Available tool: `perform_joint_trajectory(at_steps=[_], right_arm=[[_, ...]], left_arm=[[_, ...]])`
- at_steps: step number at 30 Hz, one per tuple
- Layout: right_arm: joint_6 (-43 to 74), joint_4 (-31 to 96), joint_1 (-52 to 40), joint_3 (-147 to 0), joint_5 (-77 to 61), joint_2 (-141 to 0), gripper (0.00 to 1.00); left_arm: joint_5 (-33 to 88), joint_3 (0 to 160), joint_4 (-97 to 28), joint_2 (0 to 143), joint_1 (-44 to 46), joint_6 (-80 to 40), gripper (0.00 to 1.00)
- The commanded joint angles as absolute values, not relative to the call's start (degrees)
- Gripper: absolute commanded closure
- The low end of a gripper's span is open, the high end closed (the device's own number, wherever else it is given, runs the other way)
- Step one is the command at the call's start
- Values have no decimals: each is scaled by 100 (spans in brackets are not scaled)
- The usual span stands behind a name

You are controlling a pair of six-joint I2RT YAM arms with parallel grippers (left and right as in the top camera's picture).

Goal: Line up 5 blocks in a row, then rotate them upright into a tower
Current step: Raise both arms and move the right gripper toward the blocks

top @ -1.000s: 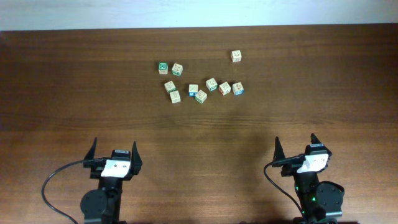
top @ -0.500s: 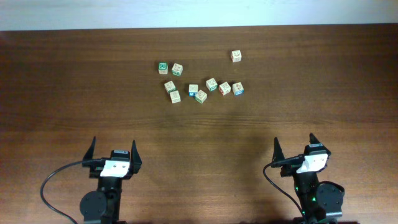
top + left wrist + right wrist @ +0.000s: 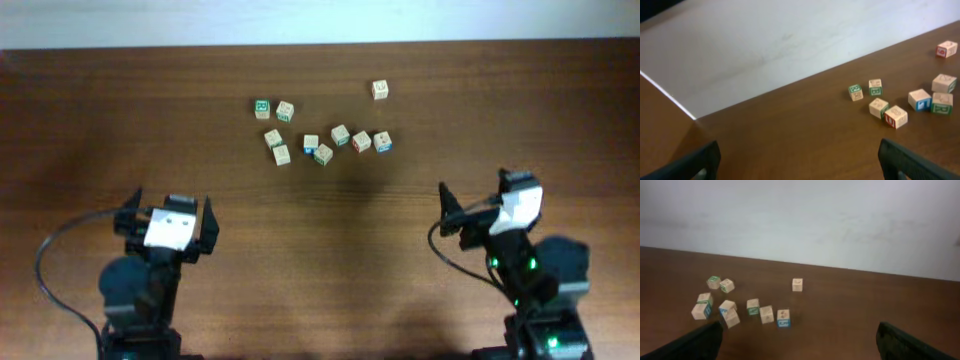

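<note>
Left gripper (image 3: pixel 170 202) and right gripper (image 3: pixel 474 192), both fully open and empty, sat low in frame; alphabet blocks (image 3: pixel 323 154) lay clustered upper centre, well ahead of both, marginally nearer the right.

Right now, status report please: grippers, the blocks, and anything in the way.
Left gripper and right gripper open, empty, at the near side. Alphabet blocks scattered toward the far side, none gripped. Nothing between grippers and blocks.

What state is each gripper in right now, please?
Left gripper: open, jaws wide apart, holding nothing.
Right gripper: open, jaws wide apart, holding nothing.
</note>
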State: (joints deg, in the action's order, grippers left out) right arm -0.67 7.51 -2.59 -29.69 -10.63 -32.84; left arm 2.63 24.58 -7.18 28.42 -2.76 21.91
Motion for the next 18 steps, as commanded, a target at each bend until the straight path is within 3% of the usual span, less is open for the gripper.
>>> perform_joint_trajectory(at_steps=[1,11,18], right_arm=[[-43,1243,-222,-4259,-1619,-4554,2],[-174,3579,-222,-7642,-2010,-7752,2],[-429,5321,-228,-10007,-2250,-9579,2]], left_arm=[[392,3677,-1468,3907,-316,2235,1],[1181,7999,-4491,7603,-316,2038,1],[1192,9926,-6101,9275,-316,2021,1]])
